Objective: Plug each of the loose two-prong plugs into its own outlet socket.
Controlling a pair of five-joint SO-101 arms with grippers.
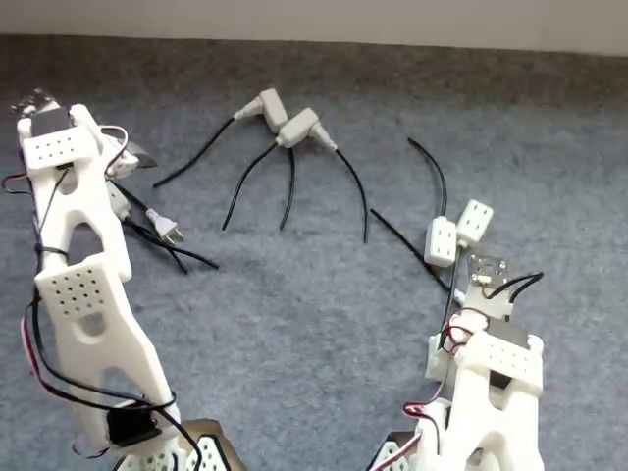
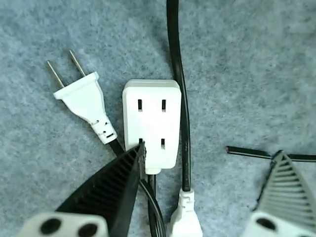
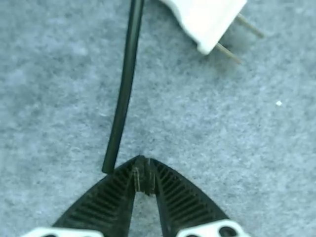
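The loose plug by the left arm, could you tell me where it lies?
The loose plug lies on the carpet beside the white outlet socket, at the high view's left, by the left arm.

Setting: robotics test bench, lab-type, as I see it from my remote station. Evidence, placed against the grey carpet-like table cover (image 1: 294, 324):
- pale bare wall (image 1: 392, 15) beyond its far edge
- arm 1 (image 1: 83, 294) and arm 2 (image 1: 496, 378), white perforated plastic with exposed wiring, standing at its near edge
- black cord stubs (image 3: 123, 84) with cut ends, lying loose on it
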